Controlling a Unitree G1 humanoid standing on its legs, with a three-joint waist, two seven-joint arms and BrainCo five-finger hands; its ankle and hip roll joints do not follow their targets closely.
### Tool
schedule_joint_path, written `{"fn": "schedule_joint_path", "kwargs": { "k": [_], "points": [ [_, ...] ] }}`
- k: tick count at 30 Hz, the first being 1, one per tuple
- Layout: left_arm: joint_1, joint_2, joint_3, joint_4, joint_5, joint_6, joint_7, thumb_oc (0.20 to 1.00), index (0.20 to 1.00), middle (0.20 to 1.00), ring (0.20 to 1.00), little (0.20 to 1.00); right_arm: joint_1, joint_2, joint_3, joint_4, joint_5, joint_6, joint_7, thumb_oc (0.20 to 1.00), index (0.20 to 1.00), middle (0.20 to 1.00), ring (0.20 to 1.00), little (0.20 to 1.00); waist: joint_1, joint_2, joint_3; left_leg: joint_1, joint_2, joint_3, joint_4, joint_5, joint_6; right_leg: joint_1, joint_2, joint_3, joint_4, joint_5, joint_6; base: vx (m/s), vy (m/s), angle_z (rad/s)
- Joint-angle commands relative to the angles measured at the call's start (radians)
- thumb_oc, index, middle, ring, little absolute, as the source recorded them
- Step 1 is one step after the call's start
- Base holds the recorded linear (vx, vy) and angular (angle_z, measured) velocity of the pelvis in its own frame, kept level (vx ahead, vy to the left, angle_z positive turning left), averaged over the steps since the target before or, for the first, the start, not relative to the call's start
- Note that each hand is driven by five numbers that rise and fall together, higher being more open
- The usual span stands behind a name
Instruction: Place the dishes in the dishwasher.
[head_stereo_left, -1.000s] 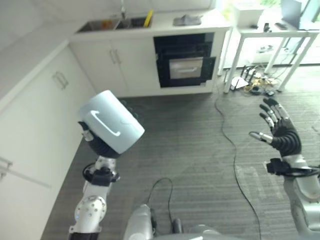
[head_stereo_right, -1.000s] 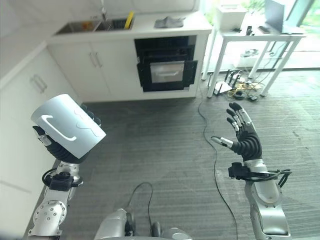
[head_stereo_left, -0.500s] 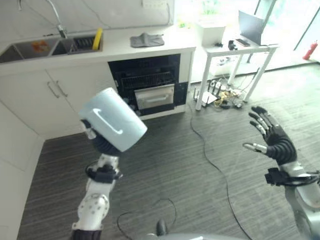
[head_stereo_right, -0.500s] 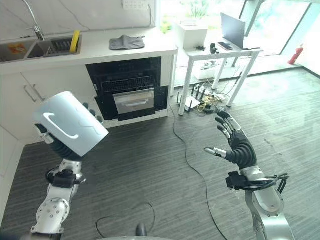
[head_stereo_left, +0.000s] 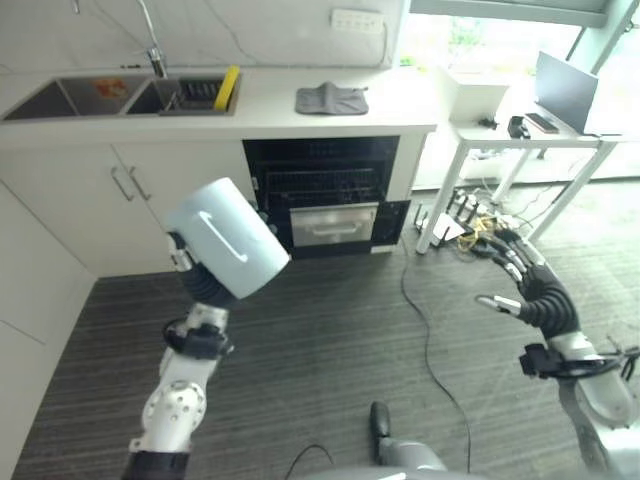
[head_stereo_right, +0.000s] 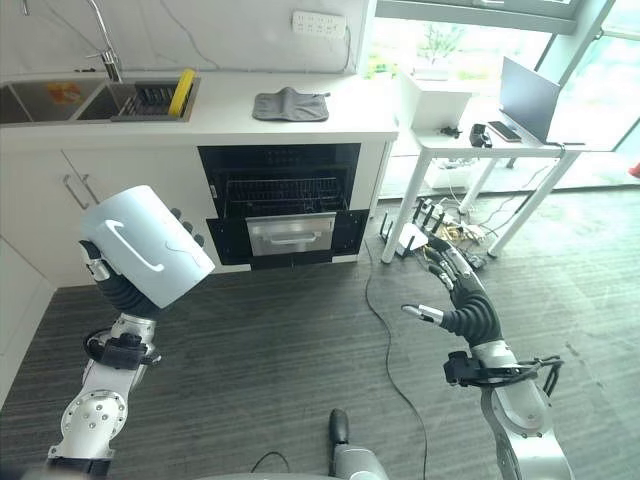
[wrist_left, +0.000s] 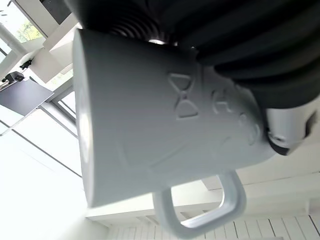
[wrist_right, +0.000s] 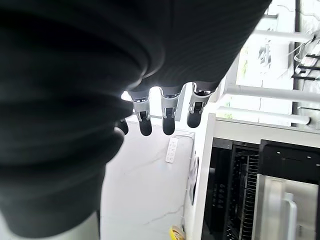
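Note:
A pale blue mug (head_stereo_left: 228, 238) with a handle (wrist_left: 205, 210) is held up on its side at chest height. My left hand (head_stereo_left: 205, 285) is shut on it from behind, its dark fingertips showing past the mug's far side. The dishwasher (head_stereo_left: 325, 195) is a black open cavity under the white counter, straight ahead, with wire racks showing and a silver front panel (head_stereo_right: 290, 238) lower down. Out to the right, my right hand (head_stereo_left: 530, 290) is raised, open and holding nothing, its fingers (wrist_right: 167, 115) straight.
On the counter sit a double sink (head_stereo_left: 100, 95), a yellow item (head_stereo_left: 227, 88) and a grey cloth (head_stereo_left: 332, 98). White cabinets (head_stereo_left: 160, 200) run along the left. A white table (head_stereo_left: 520, 135) with a laptop stands at the right, with cables (head_stereo_left: 470, 225) beneath it.
The camera has swung round, so the dishwasher now lies straight ahead and nearer. The mug stays in my left hand. My right hand stays open, a little lower in view.

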Motion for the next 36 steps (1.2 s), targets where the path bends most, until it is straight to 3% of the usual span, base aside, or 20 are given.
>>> {"fn": "schedule_joint_path", "kwargs": {
  "k": [1, 4, 6, 8, 9, 11, 13, 14, 16, 18, 19, 22, 25, 29, 32, 36],
  "points": [
    [-0.023, 0.022, 0.017, -0.107, -0.017, -0.053, -0.021, 0.2, 0.2, 0.2, 0.2, 0.2, -0.1, -0.036, -0.017, -0.069, 0.039, -0.013, -0.031, 1.0, 1.0, 1.0, 1.0, 1.0, 0.008, -0.012, -0.028, -0.104, -0.027, 0.131, -0.058, 0.166, 0.016, 0.145, 0.001, 0.006, -0.087, -0.003, 0.037, 0.22, -0.254, 0.29],
    [-0.015, 0.017, 0.021, -0.109, -0.011, -0.052, -0.018, 0.2, 0.2, 0.2, 0.2, 0.2, -0.118, -0.036, 0.001, -0.074, 0.015, 0.008, -0.053, 1.0, 1.0, 1.0, 1.0, 1.0, 0.024, -0.008, -0.044, -0.107, -0.01, 0.142, -0.058, 0.172, -0.001, 0.168, 0.014, 0.01, -0.087, -0.027, 0.027, 0.16, -0.223, 0.18],
    [-0.01, 0.012, 0.026, -0.099, -0.034, -0.06, -0.01, 0.2, 0.2, 0.2, 0.2, 0.2, -0.111, -0.033, 0.007, -0.077, 0.009, 0.007, -0.045, 1.0, 1.0, 1.0, 1.0, 1.0, 0.027, -0.002, -0.044, -0.106, 0.011, 0.164, -0.035, 0.217, -0.027, 0.186, 0.027, 0.004, -0.087, -0.044, 0.015, 0.14, -0.258, 0.12],
    [0.003, 0.004, 0.035, -0.099, -0.034, -0.058, -0.026, 0.2, 0.2, 0.2, 0.2, 0.2, -0.096, -0.034, 0.003, -0.078, 0.012, -0.001, -0.031, 1.0, 1.0, 1.0, 1.0, 1.0, 0.026, -0.004, -0.034, -0.155, 0.031, 0.167, 0.101, 0.269, -0.053, 0.192, 0.035, 0.0, -0.087, -0.049, -0.002, 0.04, -0.223, 0.12],
    [0.01, -0.001, 0.039, -0.098, -0.031, -0.059, -0.039, 0.2, 0.2, 0.2, 0.2, 0.2, -0.093, -0.046, 0.001, -0.068, 0.01, -0.01, -0.019, 1.0, 1.0, 1.0, 1.0, 1.0, 0.03, -0.013, -0.013, -0.227, 0.044, 0.16, 0.283, 0.317, -0.066, 0.201, 0.033, 0.0, -0.087, -0.048, -0.022, 0.03, -0.248, 0.07],
    [0.005, -0.01, 0.042, -0.093, -0.025, -0.054, -0.038, 0.2, 0.2, 0.2, 0.2, 0.2, -0.1, -0.043, 0.006, -0.053, 0.003, -0.016, -0.017, 1.0, 1.0, 1.0, 1.0, 1.0, 0.033, -0.022, 0.003, -0.288, 0.051, 0.167, 0.392, 0.326, -0.066, 0.218, 0.03, 0.003, -0.087, -0.049, -0.038, 0.05, -0.151, 0.01],
    [0.001, -0.013, 0.041, -0.079, -0.008, -0.053, -0.042, 0.2, 0.2, 0.2, 0.2, 0.2, -0.114, -0.033, 0.007, -0.034, -0.009, -0.015, -0.034, 1.0, 1.0, 1.0, 1.0, 1.0, 0.034, -0.019, 0.019, -0.317, 0.083, 0.225, 0.3, 0.313, -0.066, 0.247, 0.035, -0.016, -0.087, -0.063, -0.038, 0.17, 0.046, 0.09],
    [0.011, 0.001, 0.043, -0.078, -0.011, -0.072, -0.049, 0.2, 0.2, 0.2, 0.2, 0.2, -0.118, -0.035, 0.005, -0.03, -0.01, -0.015, -0.038, 1.0, 1.0, 1.0, 1.0, 1.0, 0.034, -0.004, 0.02, -0.29, 0.093, 0.251, 0.13, 0.34, -0.075, 0.265, 0.042, -0.02, -0.087, -0.08, -0.025, 0.26, 0.212, 0.11],
    [0.013, 0.01, 0.055, -0.071, -0.029, -0.093, -0.054, 0.2, 0.2, 0.2, 0.2, 0.2, -0.108, -0.045, -0.002, -0.038, -0.006, -0.013, -0.028, 1.0, 1.0, 1.0, 1.0, 1.0, 0.035, 0.014, 0.017, -0.279, 0.114, 0.258, -0.043, 0.41, -0.097, 0.283, 0.046, -0.021, -0.087, -0.099, -0.013, 0.26, 0.23, 0.06],
    [0.003, 0.008, 0.064, -0.046, -0.047, -0.106, -0.08, 0.2, 0.2, 0.2, 0.2, 0.2, -0.093, -0.066, -0.029, -0.032, 0.007, -0.019, -0.007, 1.0, 1.0, 1.0, 1.0, 1.0, 0.025, 0.026, 0.011, -0.335, 0.157, 0.291, -0.058, 0.471, -0.135, 0.315, 0.046, -0.043, -0.087, -0.124, -0.012, 0.29, 0.274, 0.04],
    [0.006, 0.004, 0.066, -0.038, -0.051, -0.104, -0.098, 0.2, 0.2, 0.2, 0.2, 0.2, -0.087, -0.074, -0.044, -0.03, 0.013, -0.022, 0.003, 1.0, 1.0, 1.0, 1.0, 1.0, 0.024, 0.029, 0.008, -0.361, 0.16, 0.304, -0.058, 0.474, -0.145, 0.332, 0.044, -0.053, -0.087, -0.135, -0.01, 0.39, 0.38, 0.24],
    [0.018, -0.002, 0.07, -0.055, -0.046, -0.118, -0.083, 0.2, 0.2, 0.2, 0.2, 0.2, -0.079, -0.075, -0.06, -0.038, 0.027, -0.021, 0.041, 1.0, 1.0, 1.0, 1.0, 1.0, 0.02, 0.03, -0.004, -0.347, 0.145, 0.304, -0.058, 0.431, -0.13, 0.359, 0.025, -0.039, -0.087, -0.142, -0.002, 0.32, 0.311, -0.01],
    [0.0, -0.006, 0.072, -0.058, -0.043, -0.108, -0.052, 0.2, 0.2, 0.2, 0.2, 0.2, -0.056, -0.06, -0.072, -0.063, 0.041, -0.016, 0.053, 1.0, 1.0, 1.0, 1.0, 1.0, 0.023, 0.016, -0.025, -0.315, 0.098, 0.299, -0.058, 0.376, -0.092, 0.379, -0.01, -0.037, -0.062, -0.137, 0.022, 0.29, 0.327, -0.34],
    [-0.047, -0.006, 0.06, -0.056, -0.015, -0.072, -0.018, 0.2, 0.2, 0.2, 0.2, 0.2, -0.068, -0.033, -0.06, -0.066, 0.021, -0.006, 0.026, 1.0, 1.0, 1.0, 1.0, 1.0, 0.032, -0.009, -0.049, -0.282, 0.04, 0.283, -0.058, 0.331, -0.044, 0.325, -0.068, -0.063, 0.039, -0.071, 0.073, 0.24, 0.299, 0.01],
    [-0.055, 0.0, 0.055, -0.069, 0.011, -0.045, -0.006, 0.2, 0.2, 0.2, 0.2, 0.2, -0.07, -0.004, -0.055, -0.073, 0.014, 0.003, 0.017, 1.0, 1.0, 1.0, 1.0, 1.0, 0.043, -0.011, -0.058, -0.261, 0.01, 0.275, -0.058, 0.307, -0.021, 0.293, -0.092, -0.087, 0.109, -0.062, 0.08, 0.25, 0.356, 0.3],
    [-0.027, 0.013, 0.051, -0.092, 0.035, -0.031, -0.01, 0.2, 0.2, 0.2, 0.2, 0.2, -0.046, 0.017, -0.04, -0.08, -0.005, -0.013, 0.018, 1.0, 1.0, 1.0, 1.0, 1.0, 0.053, -0.005, -0.043, -0.232, -0.031, 0.259, -0.058, 0.277, 0.017, 0.178, -0.082, -0.106, 0.375, -0.016, 0.077, 0.15, 0.332, 0.19]
  ]
}}
